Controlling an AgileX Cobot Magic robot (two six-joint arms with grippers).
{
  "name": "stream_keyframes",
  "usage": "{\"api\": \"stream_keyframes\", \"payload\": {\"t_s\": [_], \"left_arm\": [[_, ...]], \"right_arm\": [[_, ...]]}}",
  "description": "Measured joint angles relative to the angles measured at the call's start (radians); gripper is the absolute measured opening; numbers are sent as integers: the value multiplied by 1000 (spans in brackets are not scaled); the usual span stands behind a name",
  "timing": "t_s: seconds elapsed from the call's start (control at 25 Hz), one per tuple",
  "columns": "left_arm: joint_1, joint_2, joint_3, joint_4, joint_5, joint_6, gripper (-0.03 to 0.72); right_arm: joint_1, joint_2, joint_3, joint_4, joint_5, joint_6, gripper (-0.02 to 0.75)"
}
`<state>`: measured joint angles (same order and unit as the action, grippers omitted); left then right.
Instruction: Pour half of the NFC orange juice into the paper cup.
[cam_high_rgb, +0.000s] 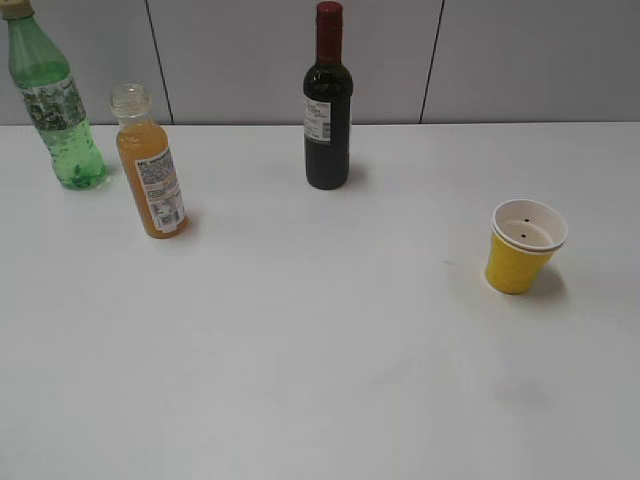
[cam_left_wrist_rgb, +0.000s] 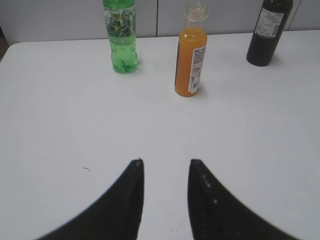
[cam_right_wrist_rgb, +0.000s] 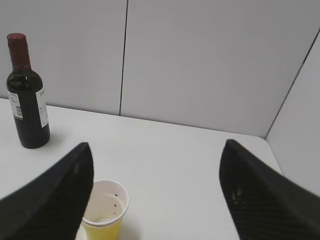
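The NFC orange juice (cam_high_rgb: 150, 170) is a small clear bottle of orange liquid with a white label. It stands uncapped at the back left of the white table and also shows in the left wrist view (cam_left_wrist_rgb: 190, 55). The yellow paper cup (cam_high_rgb: 522, 250) stands at the right, white inside, and shows in the right wrist view (cam_right_wrist_rgb: 103, 212). My left gripper (cam_left_wrist_rgb: 166, 162) is open and empty, well short of the juice. My right gripper (cam_right_wrist_rgb: 157, 150) is wide open and empty, with the cup by its left finger. Neither gripper shows in the exterior view.
A tall green bottle (cam_high_rgb: 55, 100) stands left of the juice and also shows in the left wrist view (cam_left_wrist_rgb: 120, 35). A dark wine bottle (cam_high_rgb: 327, 105) stands at the back middle, seen too in both wrist views (cam_left_wrist_rgb: 267, 32) (cam_right_wrist_rgb: 27, 95). A grey wall runs behind the table.
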<state>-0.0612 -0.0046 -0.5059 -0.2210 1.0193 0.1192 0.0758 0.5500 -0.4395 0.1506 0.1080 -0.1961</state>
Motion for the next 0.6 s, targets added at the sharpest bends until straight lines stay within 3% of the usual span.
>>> {"api": "stream_keyframes", "payload": {"t_s": [0.32,0.6], "left_arm": [[0,0,0,0,0,0,239],[0,0,0,0,0,0,240]], "right_arm": [[93,250,83,17,-347,0,595],[139,415,138,17,-533,1,594]]}}
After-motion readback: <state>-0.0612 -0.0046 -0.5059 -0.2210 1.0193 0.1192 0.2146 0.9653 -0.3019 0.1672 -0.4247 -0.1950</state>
